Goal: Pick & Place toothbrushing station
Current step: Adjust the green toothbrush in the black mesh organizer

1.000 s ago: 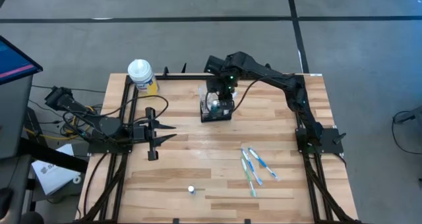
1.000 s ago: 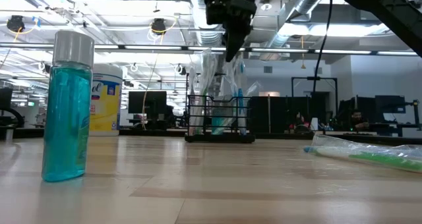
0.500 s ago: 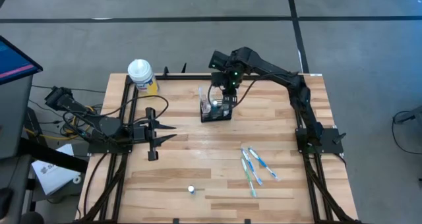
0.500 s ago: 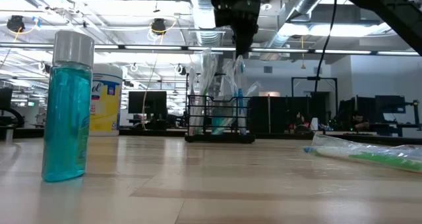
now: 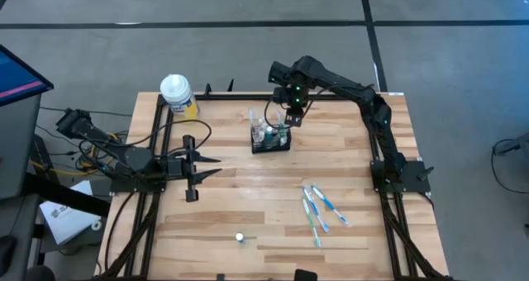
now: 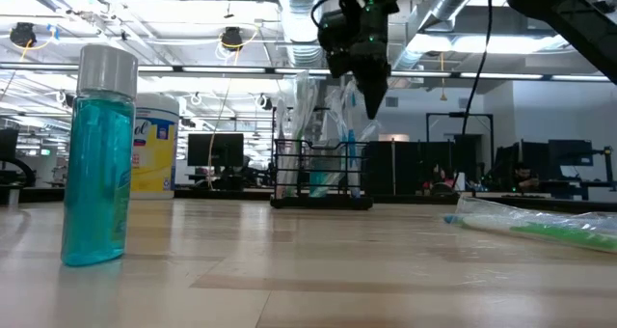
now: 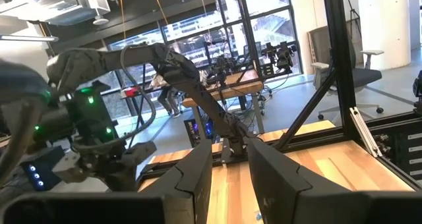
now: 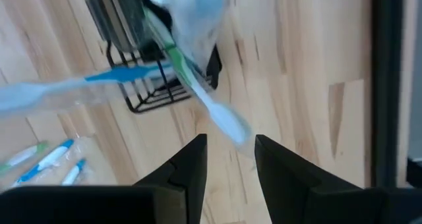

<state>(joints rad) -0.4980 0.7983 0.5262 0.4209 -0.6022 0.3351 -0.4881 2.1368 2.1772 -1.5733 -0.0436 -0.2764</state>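
Observation:
The toothbrushing station, a small black wire-mesh holder (image 5: 271, 140), stands on its base on the wooden table toward the far edge; it also shows in the low view (image 6: 321, 183) and the right wrist view (image 8: 122, 33). Wrapped toothbrushes (image 8: 198, 85) stand in it, leaning out over its rim. My right gripper (image 5: 292, 118) hangs open and empty above and just right of the holder, fingers pointing down (image 6: 371, 98). My left gripper (image 5: 207, 166) waits open and empty at the table's left.
Several wrapped toothbrushes (image 5: 318, 211) lie on the table right of centre. A teal bottle with a white cap (image 6: 96, 154) stands near the front edge. A white-capped yellow bottle (image 5: 178, 95) stands at the far left corner. Bare wood lies between the holder and the loose brushes.
My right gripper has gone from over the holder toward the table's right and far edges and has turned a little, so that its fingers now hang beside the holder. The holder and its toothbrushes have stayed in place.

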